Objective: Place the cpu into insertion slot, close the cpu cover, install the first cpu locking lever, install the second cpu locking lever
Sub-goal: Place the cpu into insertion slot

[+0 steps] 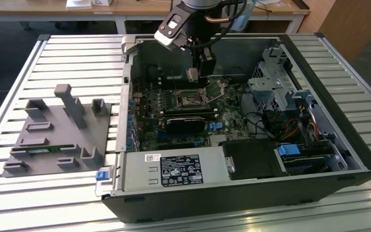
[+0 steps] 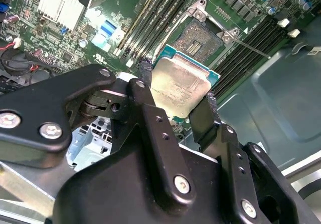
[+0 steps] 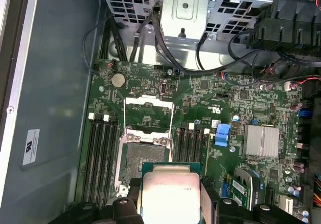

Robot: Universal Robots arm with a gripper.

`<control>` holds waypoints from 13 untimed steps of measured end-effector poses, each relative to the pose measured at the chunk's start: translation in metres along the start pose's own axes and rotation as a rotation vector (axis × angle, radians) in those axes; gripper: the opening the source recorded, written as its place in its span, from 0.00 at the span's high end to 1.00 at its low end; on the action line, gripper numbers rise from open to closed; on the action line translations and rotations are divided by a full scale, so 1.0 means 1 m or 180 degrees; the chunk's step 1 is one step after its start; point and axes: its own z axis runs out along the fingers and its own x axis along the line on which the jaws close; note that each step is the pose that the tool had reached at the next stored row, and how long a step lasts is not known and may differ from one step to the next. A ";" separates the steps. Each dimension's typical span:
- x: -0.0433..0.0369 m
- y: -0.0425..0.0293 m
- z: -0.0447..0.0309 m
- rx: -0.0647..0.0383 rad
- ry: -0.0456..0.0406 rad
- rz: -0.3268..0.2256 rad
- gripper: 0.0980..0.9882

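We see a slatted metal table (image 1: 76, 58) carrying an open computer case (image 1: 237, 193) laid on its side, with a grey holder block (image 1: 56, 135) resting close beside it on the exterior view's left. Inside the case the green motherboard (image 1: 172, 116) lies flat and faces up. The arm (image 1: 185, 19) comes in from the far side and reaches down into the far part of the case, its wrist tilted so the gripper (image 1: 195, 72) points down at the board. In both wrist views the gripper (image 2: 180, 86) (image 3: 169, 206) is pinching the cpu (image 2: 180, 83) (image 3: 168, 184) by two opposite edges, one black finger (image 2: 150, 108) on each side, the dull silver face fully showing between them. We find the insertion slot (image 3: 144, 158) (image 2: 203, 38) (image 1: 189, 98) bare, its dark centre uncovered. The cpu cover (image 3: 148, 101) is swung open, lying back from the slot's edge that is away from the gripper. The chip hangs clear above the board, just beside the slot and overlapping its near rim in the first wrist view, not seated in it.
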 end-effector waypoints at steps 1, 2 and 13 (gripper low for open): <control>0.0000 0.0000 0.0004 0.0000 0.0000 0.0000 0.50; 0.0000 -0.0001 0.0007 0.0000 0.0000 0.0000 0.50; -0.0001 -0.0005 0.0053 0.0000 0.0000 0.0000 0.50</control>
